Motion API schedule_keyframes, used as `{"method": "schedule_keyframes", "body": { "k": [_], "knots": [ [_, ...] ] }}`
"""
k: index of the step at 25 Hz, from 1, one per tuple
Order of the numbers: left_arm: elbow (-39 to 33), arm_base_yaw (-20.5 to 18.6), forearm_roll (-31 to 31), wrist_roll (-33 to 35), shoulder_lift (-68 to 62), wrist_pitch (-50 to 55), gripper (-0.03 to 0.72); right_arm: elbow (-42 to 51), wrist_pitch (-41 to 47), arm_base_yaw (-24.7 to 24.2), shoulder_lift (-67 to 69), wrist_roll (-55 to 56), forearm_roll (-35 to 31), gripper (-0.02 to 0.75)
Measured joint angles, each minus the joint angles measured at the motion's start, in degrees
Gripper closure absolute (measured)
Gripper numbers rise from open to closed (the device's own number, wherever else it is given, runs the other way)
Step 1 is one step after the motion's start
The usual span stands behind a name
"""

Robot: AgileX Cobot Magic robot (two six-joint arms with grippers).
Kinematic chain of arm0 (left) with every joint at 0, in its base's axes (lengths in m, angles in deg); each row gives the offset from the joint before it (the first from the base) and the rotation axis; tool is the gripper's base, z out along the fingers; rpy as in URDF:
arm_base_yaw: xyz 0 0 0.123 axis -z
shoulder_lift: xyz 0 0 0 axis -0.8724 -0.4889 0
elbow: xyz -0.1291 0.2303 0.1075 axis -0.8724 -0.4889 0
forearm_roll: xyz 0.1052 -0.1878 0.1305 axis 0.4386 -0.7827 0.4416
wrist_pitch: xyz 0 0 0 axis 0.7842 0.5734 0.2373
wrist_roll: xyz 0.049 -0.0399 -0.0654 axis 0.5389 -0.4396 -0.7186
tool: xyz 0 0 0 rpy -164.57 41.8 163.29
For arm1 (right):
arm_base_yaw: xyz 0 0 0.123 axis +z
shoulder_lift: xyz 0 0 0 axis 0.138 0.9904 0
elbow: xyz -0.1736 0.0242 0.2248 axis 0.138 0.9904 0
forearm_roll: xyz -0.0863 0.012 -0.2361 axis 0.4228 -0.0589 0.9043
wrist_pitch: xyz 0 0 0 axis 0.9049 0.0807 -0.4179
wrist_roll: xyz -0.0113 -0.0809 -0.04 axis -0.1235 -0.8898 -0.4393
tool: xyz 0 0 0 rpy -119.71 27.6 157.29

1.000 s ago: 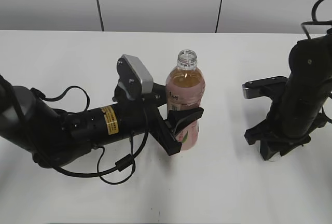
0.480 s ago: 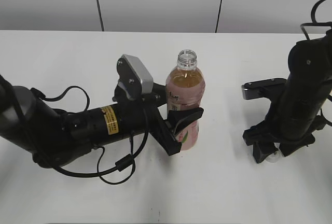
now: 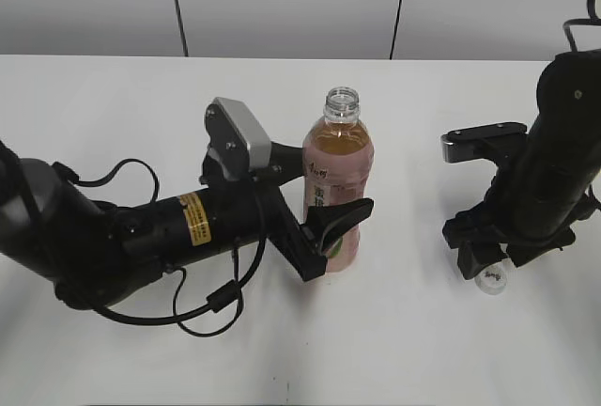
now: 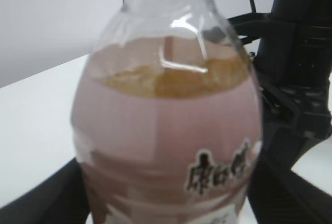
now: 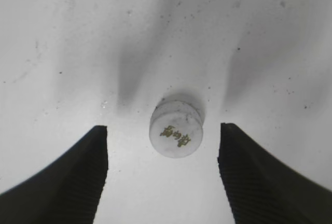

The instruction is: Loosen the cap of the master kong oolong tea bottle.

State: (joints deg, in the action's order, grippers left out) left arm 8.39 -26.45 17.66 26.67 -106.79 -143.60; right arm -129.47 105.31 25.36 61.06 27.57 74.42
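Near the middle of the exterior view, the master kong oolong tea bottle [image 3: 338, 190] stands upright on the white desk [image 3: 113, 105], its neck bare. Black fingers [image 3: 343, 215] of the left gripper [image 3: 324, 232] are clamped around its labelled lower body. Toward the right edge, the right gripper [image 3: 488, 260] hangs above the cap [image 3: 490, 280], which lies loose on the desk. From the wrist camera the cap [image 5: 176, 129] sits between spread fingers [image 5: 249, 177], touching neither.

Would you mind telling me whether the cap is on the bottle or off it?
Off. The bottle has a bare open neck, and the cap lies on the table between the right claw's open fingers.
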Motion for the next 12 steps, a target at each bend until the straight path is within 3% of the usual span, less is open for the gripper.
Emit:
{"method": "schedule_keyframes", "body": {
  "k": [12],
  "knots": [
    [-8.3,-0.1,-3.6,0.0,3.0,-0.2,0.157,0.0,0.7,0.0,-0.5,-0.1,-0.6,0.233]
  ]
}}
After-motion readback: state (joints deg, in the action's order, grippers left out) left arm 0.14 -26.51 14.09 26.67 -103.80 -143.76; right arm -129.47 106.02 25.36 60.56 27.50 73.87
